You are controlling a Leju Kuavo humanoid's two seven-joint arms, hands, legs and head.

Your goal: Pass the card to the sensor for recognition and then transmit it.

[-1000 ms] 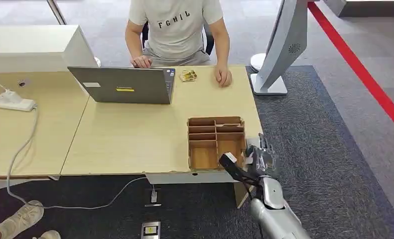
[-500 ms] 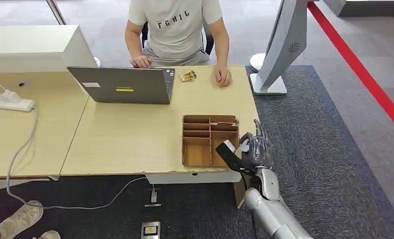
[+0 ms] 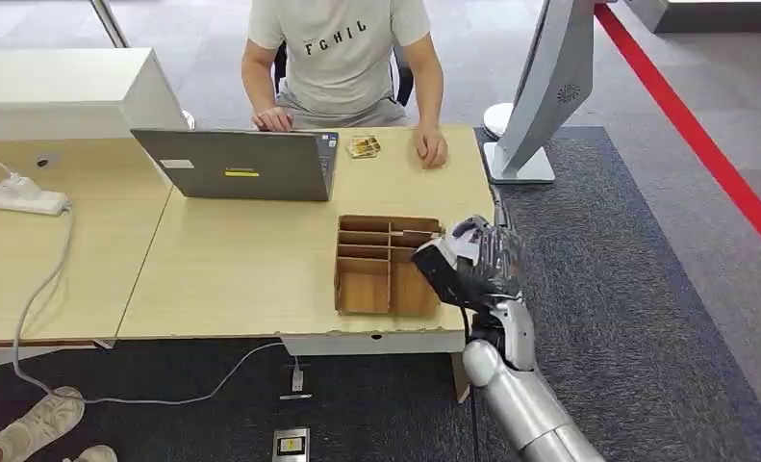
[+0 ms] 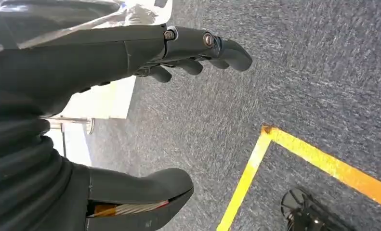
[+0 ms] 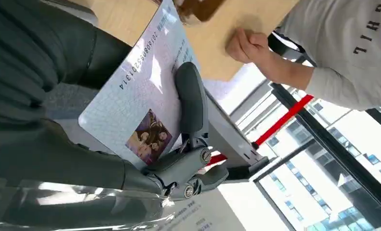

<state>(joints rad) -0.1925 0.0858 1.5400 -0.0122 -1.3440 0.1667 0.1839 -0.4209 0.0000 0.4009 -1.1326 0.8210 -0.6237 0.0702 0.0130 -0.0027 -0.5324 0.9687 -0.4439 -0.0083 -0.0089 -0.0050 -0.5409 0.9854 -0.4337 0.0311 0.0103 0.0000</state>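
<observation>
R hand [image 3: 477, 262] raised at the table's [image 3: 241, 269] right edge, just beside the cardboard organizer [image 3: 381, 265], on the end of the silver R arm [image 3: 516, 395]. It holds the card [image 5: 142, 103]: in right wrist view the card lies flat against the palm side, thick thumb on one face, one dark finger [image 5: 190, 98] curled over the printed face and pressing it, other fingers bent below the card edge. Card is pale w/ a small photo patch and a row of digits along one edge. In head view the card [image 3: 465, 231] shows as a small pale sliver at the top of the hand, above the organizer's right wall; contact w/ the organizer cannot be told. L hand [image 4: 130, 96] seen in left wrist view over grey carpet [image 4: 294, 72] w/ a yellow floor line [image 4: 299, 154]: fingers [image 4: 217, 45] extended and apart from the thumb, wide gap, nothing between them. Person [image 3: 342, 53] in a pale T-shirt sits at the far side, both hands on the tabletop, one just beside a small gold-coloured item [image 3: 364, 146]. Grey laptop [image 3: 237, 164] open near the person. White stand unit [image 3: 540, 87] on the floor at the table's far right corner, well apart from the R hand. Power strip [image 3: 15, 195] w/ cable on the adjoining table, left.
</observation>
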